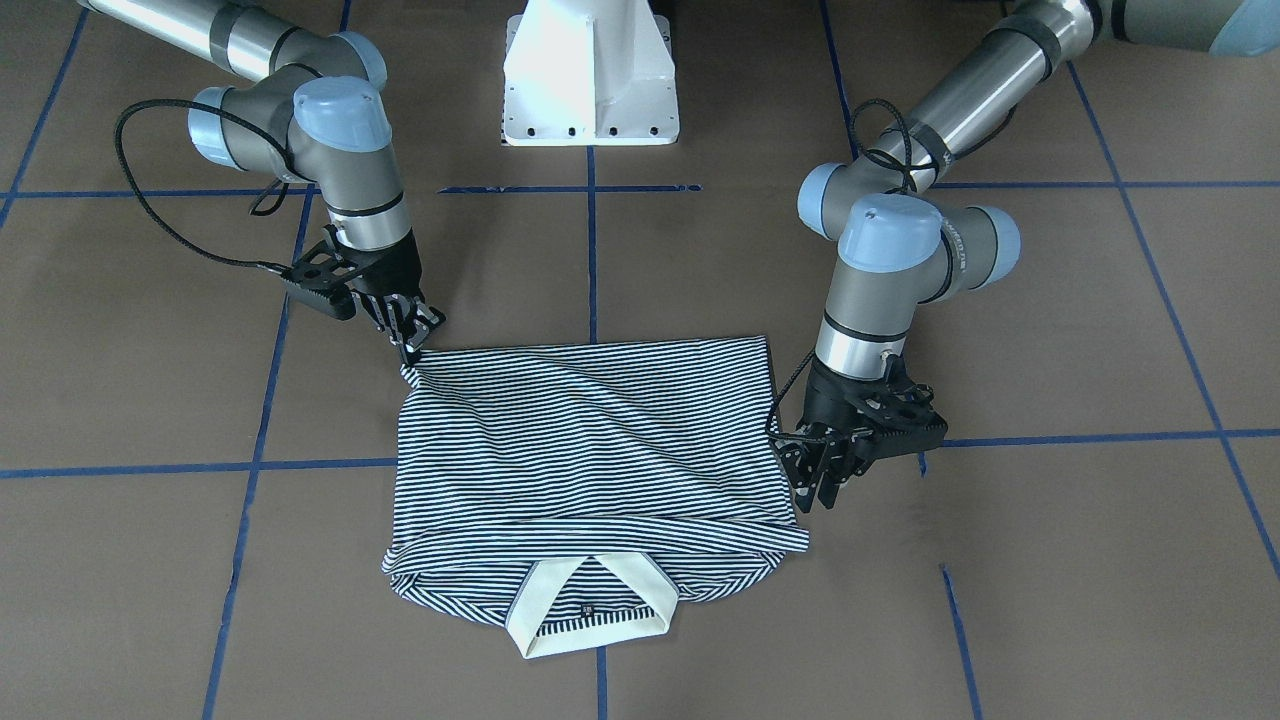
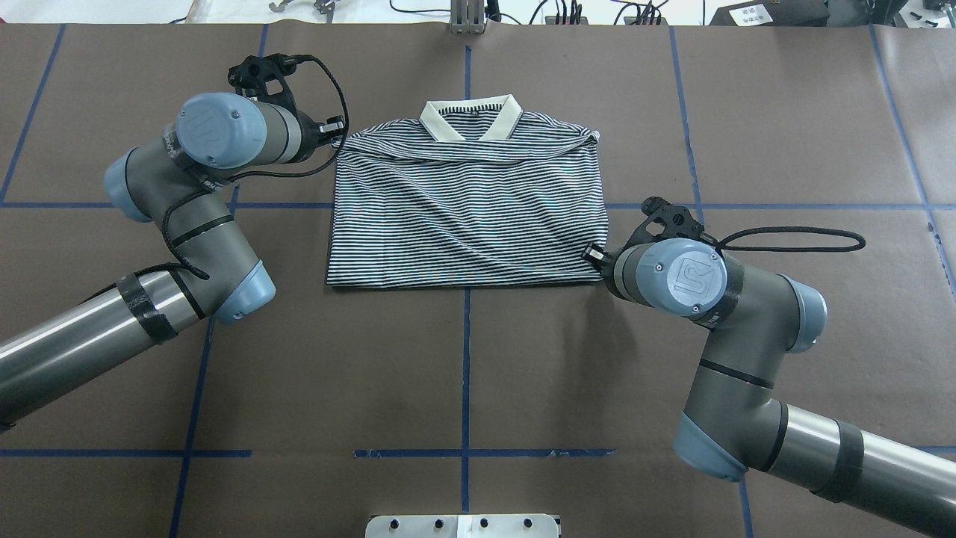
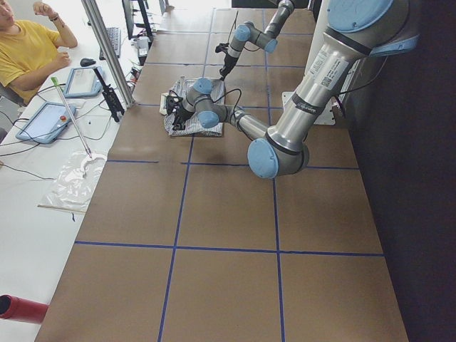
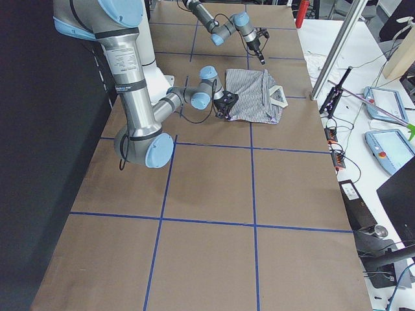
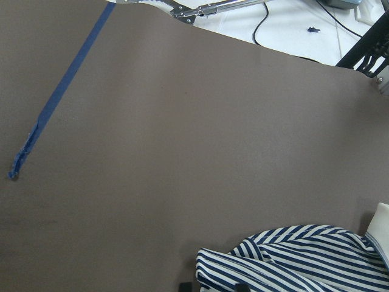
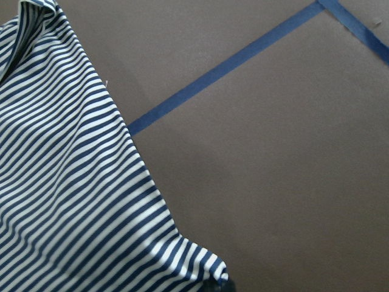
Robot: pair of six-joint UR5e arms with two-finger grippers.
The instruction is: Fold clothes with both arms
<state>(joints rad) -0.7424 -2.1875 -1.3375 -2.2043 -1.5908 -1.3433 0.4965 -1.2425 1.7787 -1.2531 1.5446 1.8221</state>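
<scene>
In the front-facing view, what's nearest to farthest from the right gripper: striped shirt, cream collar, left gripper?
From the right gripper:
1. striped shirt, corner at its fingertips.
2. cream collar, view's bottom.
3. left gripper, view's right.

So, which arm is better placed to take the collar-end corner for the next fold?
Left. The left end effector sits beside the polo shirt toward its collar; the right end effector is at the diagonally opposite corner, nearest the base, seemingly pinching it.
</scene>
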